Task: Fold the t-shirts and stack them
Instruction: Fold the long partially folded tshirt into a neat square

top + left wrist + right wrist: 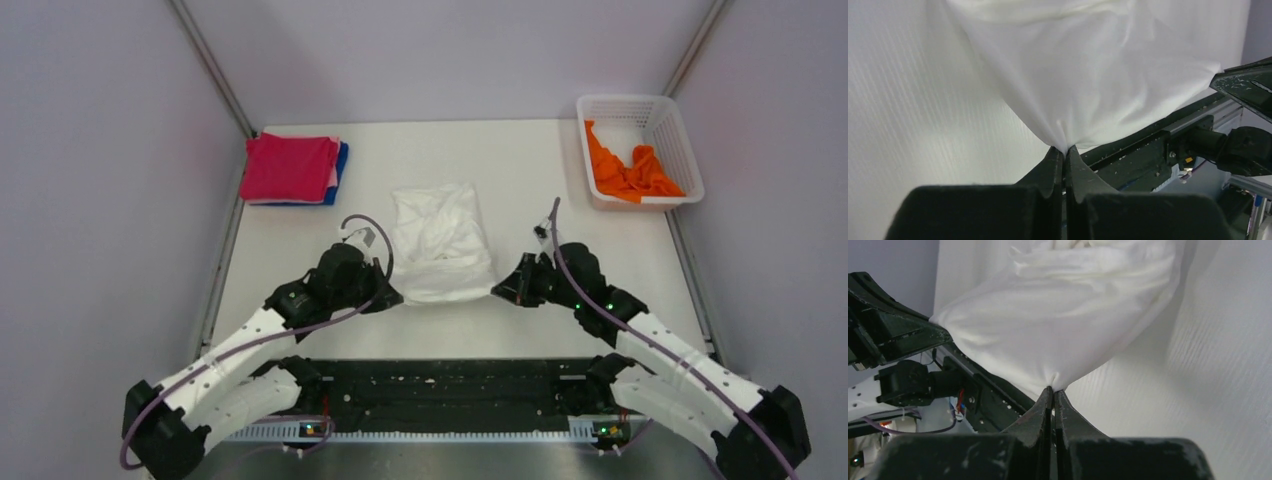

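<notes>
The white t-shirt lies folded lengthwise at the table's middle; no blue print shows. My left gripper is shut on its near left corner. My right gripper is shut on its near right corner. Both corners are lifted a little, with the cloth stretched between the grippers. A folded magenta-red t-shirt lies on a folded blue t-shirt at the back left. An orange t-shirt lies crumpled in the basket.
A white lattice basket stands at the back right corner. A black rail runs along the near edge between the arm bases. Grey walls enclose the table on three sides.
</notes>
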You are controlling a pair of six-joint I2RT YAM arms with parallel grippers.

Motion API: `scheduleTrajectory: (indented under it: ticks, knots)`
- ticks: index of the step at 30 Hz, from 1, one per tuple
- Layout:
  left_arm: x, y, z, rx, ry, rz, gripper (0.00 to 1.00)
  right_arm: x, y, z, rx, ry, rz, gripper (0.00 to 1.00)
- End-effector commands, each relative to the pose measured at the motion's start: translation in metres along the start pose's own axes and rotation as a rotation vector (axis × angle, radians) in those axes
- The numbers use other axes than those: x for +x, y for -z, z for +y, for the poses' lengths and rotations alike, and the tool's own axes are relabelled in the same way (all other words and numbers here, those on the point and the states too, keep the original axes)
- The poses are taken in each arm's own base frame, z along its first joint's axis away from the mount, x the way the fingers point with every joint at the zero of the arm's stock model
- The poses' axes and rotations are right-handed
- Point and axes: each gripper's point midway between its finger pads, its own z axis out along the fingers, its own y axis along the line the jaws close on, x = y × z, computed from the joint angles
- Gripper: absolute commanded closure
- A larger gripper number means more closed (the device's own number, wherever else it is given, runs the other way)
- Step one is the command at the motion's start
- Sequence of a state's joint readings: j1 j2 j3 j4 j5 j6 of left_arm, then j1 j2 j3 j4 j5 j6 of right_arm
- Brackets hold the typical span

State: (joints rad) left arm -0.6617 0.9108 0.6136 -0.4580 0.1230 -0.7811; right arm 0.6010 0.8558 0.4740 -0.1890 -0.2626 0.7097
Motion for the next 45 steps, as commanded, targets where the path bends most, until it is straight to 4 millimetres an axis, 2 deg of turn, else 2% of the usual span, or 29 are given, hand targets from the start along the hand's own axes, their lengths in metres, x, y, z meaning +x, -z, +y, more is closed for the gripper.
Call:
scheduleTrajectory:
  ticks: [1, 5, 7, 10, 17, 20, 26, 28, 31, 33, 38, 43, 44, 45]
  knots:
    - [-0.019, 0.028, -0.005, -0.024, 0.021, -0.097, 1.0, -0.031, 0.026, 0.033, -0.057, 0.01, -0.102, 1.0]
    - [-0.06, 0.035, -0.006, -0.1, 0.013, -0.247, 1.0, -0.064, 0.028, 0.054, -0.064, 0.055, -0.159, 1.0]
    - [-0.088, 0.041, -0.011, -0.142, 0.018, -0.319, 1.0, -0.084, 0.022, 0.057, -0.04, 0.065, -0.198, 1.0]
    - [-0.125, 0.037, -0.012, -0.185, 0.008, -0.374, 1.0, -0.122, 0.013, 0.061, -0.02, 0.076, -0.272, 1.0]
    - [-0.199, 0.0, 0.001, -0.211, 0.015, -0.388, 1.0, -0.189, -0.013, 0.031, 0.043, 0.047, -0.338, 1.0]
    - [-0.225, -0.02, 0.012, -0.223, 0.038, -0.371, 1.0, -0.21, -0.03, 0.015, 0.057, 0.026, -0.363, 1.0]
    - [-0.269, -0.059, 0.015, -0.183, 0.026, -0.319, 1.0, -0.24, -0.068, -0.006, 0.043, 0.018, -0.345, 1.0]
    - [-0.277, -0.073, 0.026, -0.194, 0.041, -0.303, 1.0, -0.252, -0.08, -0.013, 0.034, 0.015, -0.351, 1.0]
    - [-0.287, -0.092, 0.04, -0.189, 0.058, -0.276, 1.0, -0.264, -0.101, -0.033, 0.066, -0.007, -0.343, 1.0]
    - [-0.294, -0.104, 0.048, -0.175, 0.066, -0.261, 1.0, -0.264, -0.12, -0.051, 0.079, -0.029, -0.313, 1.0]
    - [-0.313, -0.136, 0.07, -0.167, 0.093, -0.236, 1.0, -0.273, -0.154, -0.079, 0.07, -0.045, -0.288, 1.0]
    - [-0.321, -0.164, 0.089, -0.175, 0.122, -0.205, 1.0, -0.279, -0.189, -0.111, 0.069, -0.045, -0.231, 1.0]
    - [-0.322, -0.168, 0.092, -0.183, 0.133, -0.201, 0.99, -0.28, -0.196, -0.117, 0.074, -0.049, -0.217, 1.0]
    - [-0.324, -0.17, 0.095, -0.187, 0.14, -0.196, 0.91, -0.279, -0.202, -0.122, 0.074, -0.047, -0.204, 0.93]
